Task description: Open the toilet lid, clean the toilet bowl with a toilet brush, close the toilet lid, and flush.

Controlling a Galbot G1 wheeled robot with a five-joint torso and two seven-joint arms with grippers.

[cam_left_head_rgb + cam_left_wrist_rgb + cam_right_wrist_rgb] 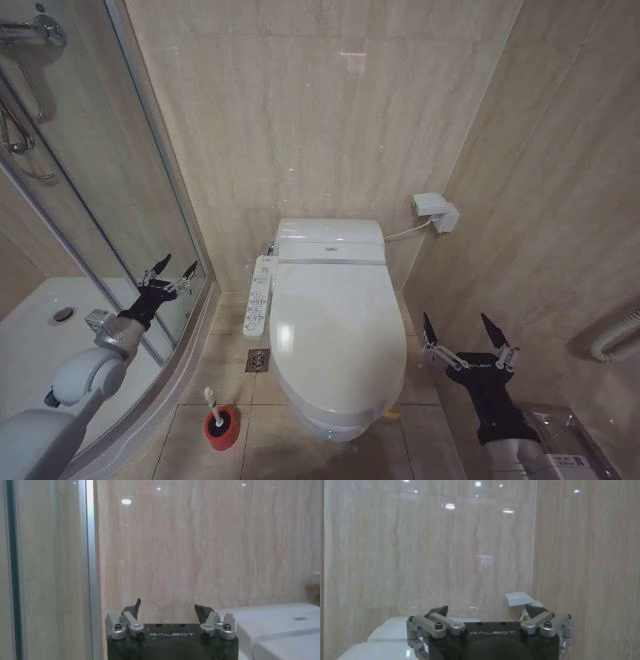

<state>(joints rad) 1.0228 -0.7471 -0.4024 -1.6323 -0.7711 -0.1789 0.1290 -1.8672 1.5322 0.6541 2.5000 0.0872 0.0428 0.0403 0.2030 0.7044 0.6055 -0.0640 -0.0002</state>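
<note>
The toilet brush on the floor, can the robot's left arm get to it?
Probably yes. The toilet brush stands in its red holder on open floor left of the toilet, and the left gripper, open, hangs above by the shower glass with nothing between.

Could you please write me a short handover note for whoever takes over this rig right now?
Left gripper: jaws open, empty, raised beside the glass shower door, left of the toilet.
Right gripper: jaws open, empty, raised to the right of the toilet, near the beige tiled side wall.
The large glossy white oval toilet lid is down and shut, so the bowl is covered.
The thin white-handled toilet brush stands in its small round red holder cup on the floor, front left of the toilet.
Done: nothing visible yet.
Left: open lid, brush bowl, close lid, flush.
</note>
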